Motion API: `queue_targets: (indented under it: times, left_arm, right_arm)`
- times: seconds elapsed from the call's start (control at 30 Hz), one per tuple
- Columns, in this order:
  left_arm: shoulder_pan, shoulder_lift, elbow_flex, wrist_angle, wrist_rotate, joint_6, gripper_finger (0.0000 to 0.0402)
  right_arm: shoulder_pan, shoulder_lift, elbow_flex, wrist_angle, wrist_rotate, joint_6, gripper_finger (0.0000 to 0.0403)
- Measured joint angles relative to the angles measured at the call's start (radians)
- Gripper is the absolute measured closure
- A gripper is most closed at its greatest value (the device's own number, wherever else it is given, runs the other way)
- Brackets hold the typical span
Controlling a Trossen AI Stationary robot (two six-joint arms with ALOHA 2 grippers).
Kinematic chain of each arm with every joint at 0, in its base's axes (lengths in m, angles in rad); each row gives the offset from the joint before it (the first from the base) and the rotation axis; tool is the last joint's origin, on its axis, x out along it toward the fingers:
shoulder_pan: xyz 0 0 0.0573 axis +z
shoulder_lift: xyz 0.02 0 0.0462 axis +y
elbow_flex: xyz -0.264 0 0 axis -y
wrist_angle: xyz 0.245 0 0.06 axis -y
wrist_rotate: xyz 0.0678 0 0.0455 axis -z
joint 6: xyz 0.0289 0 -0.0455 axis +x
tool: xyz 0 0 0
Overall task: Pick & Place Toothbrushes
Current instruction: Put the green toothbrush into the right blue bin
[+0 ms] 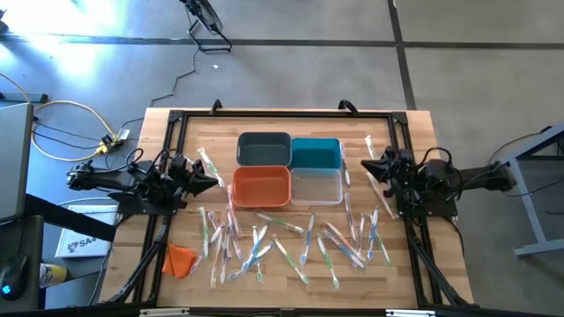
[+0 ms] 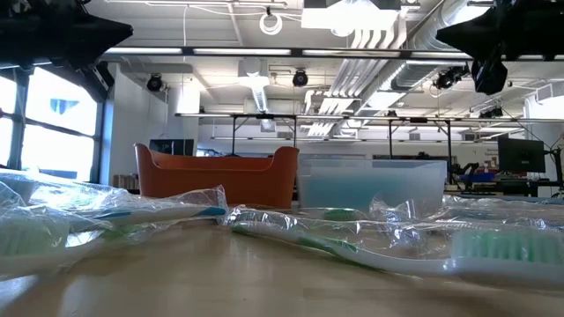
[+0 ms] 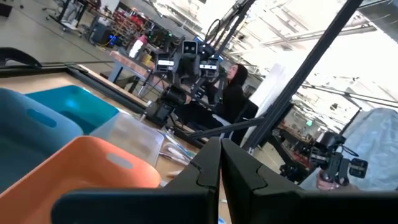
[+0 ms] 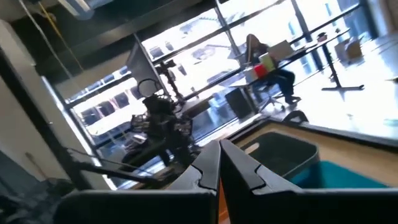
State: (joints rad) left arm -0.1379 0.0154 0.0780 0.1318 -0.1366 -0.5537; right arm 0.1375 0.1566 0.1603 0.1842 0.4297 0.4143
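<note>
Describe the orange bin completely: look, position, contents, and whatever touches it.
The orange bin is a rectangular, opaque plastic tub with rounded corners and raised handle lips at its short ends. It stands upright on the wooden table, front-left in a two-by-two block, close beside the clear bin and dark grey bin. It looks empty. Neither end effector touches it.

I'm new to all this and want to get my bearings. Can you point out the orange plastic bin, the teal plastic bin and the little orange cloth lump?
Orange plastic bin (image 1: 261, 186): high view, its floor.
Teal plastic bin (image 1: 315, 153): high view, its floor.
Small orange cloth lump (image 1: 179, 260): high view, its middle.
</note>
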Motion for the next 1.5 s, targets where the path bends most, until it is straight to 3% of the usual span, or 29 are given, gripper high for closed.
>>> queue_targets:
  times: [0.67, 1.2, 1.5]
  left_arm:
    - [0.000, 0.000, 0.000, 0.000, -0.015, -0.001, 0.0392]
    - [0.000, 0.000, 0.000, -0.008, -0.015, -0.003, 0.0392]
    - [0.000, 0.000, 0.000, -0.008, -0.015, -0.006, 0.0392]
  right_arm:
    - [0.000, 0.383, 0.370, -0.268, 0.249, 0.008, 0.0401]
    - [-0.043, 0.540, 0.560, -0.546, 0.240, 0.211, 0.0401]
    - [-0.138, 0.609, 0.571, -0.638, 0.114, 0.332, 0.0401]
